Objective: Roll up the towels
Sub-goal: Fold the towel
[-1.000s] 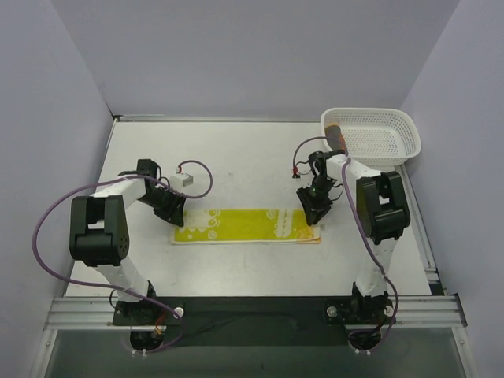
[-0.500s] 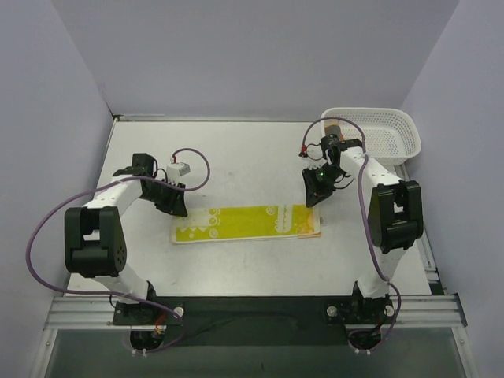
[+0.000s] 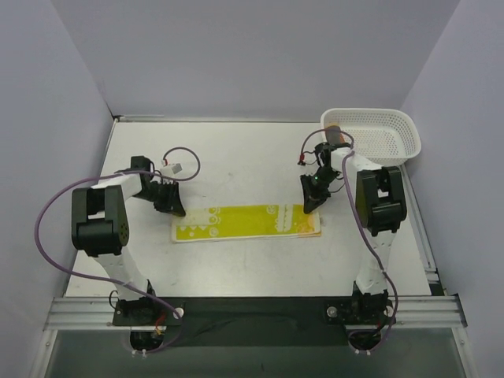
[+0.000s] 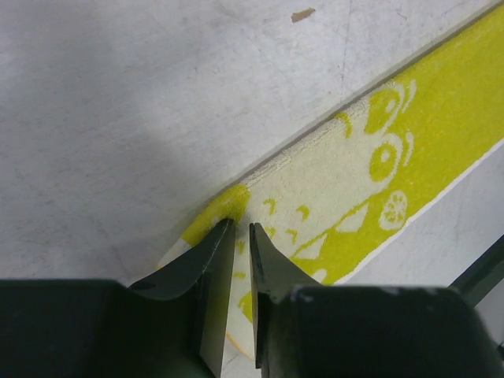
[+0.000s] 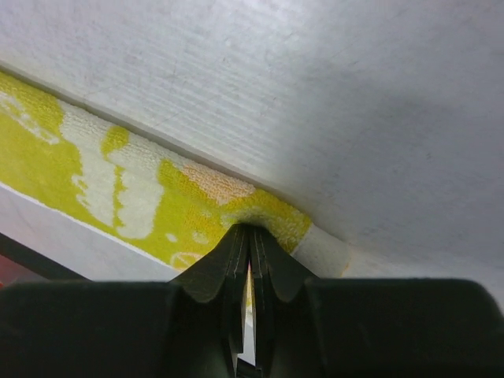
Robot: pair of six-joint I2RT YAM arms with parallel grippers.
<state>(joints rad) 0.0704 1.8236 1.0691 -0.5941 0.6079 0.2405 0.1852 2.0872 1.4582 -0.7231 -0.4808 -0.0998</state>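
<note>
**A:** What lies nearest the bases of the arms?

**B:** The yellow towel (image 3: 246, 222). It is folded into a long narrow strip and lies flat on the tabletop (image 3: 236, 157), running left to right between the two arms. Its print is pale cartoon figures on lime green.

**A:** Where are the grippers?

**B:** Both are down at the strip's far edge, one at each end. The left gripper (image 4: 240, 228) is at the far left corner. Its jaws stand a thin slit apart, with the tips down on the cloth, which puckers up just ahead of them. I cannot tell whether any cloth is caught between them.

**A:** And the other one?

**B:** The right gripper (image 5: 249, 230) is at the far right corner and is clenched, with its jaws pressed together. A small ridge of the yellow towel is pinched up right at the tips, so it is grasping that corner.

**A:** Anything farther back?

**B:** A white mesh basket (image 3: 370, 111) sits at the far right of the tabletop, well apart from the strip. The orange towel (image 3: 335, 134) lies rolled up at the basket's left end.
</note>
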